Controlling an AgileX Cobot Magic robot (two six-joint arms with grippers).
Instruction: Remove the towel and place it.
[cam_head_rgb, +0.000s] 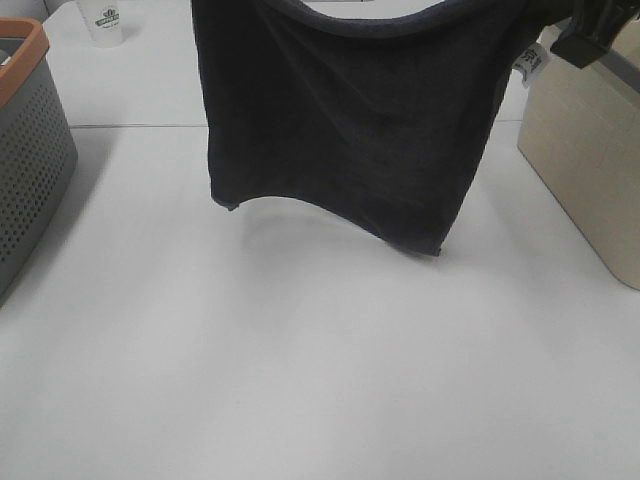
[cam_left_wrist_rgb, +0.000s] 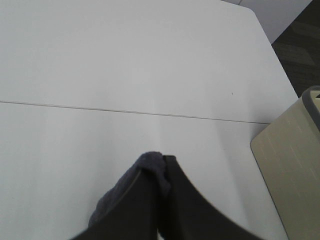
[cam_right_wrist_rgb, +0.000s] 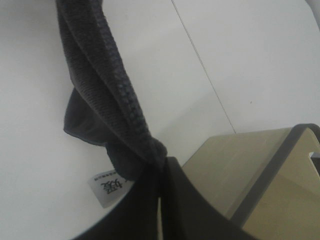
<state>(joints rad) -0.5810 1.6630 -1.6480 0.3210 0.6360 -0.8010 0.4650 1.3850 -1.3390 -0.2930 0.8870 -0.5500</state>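
From the high camera we see 1 towel (cam_head_rgb: 340, 120) hanging clear of the white table (cam_head_rgb: 300, 400). It is spread wide like a curtain, its upper edge sags between 2 raised corners, and its lower hem is off the tabletop. Only this view shows most of the cloth. Only here do we also see 1 grey perforated basket (cam_head_rgb: 30, 160) with an orange rim on the left and 1 white cup (cam_head_rgb: 105, 20) behind it. 1 beige bin (cam_head_rgb: 585, 170) stands on the right, and 1 white label (cam_head_rgb: 530, 60) dangles from the towel's corner on that side.

The left wrist view gives us what the high camera does not: the left gripper (cam_left_wrist_rgb: 164, 162), its fingers pressed together on a small tuft of the towel's corner. Below it lie the bare table with 1 seam line (cam_left_wrist_rgb: 125, 111) and an edge of the same beige bin.

The right wrist view shows the right gripper (cam_right_wrist_rgb: 161, 162) pinching the other corner, where the cloth is bunched into a tight twist. The stitched edge runs away from the jaws, and the label hangs just beside the fingers. The bin's grey rim (cam_right_wrist_rgb: 280, 160) shows here too.

In all we count 2 grippers, each clamped on 1 corner.
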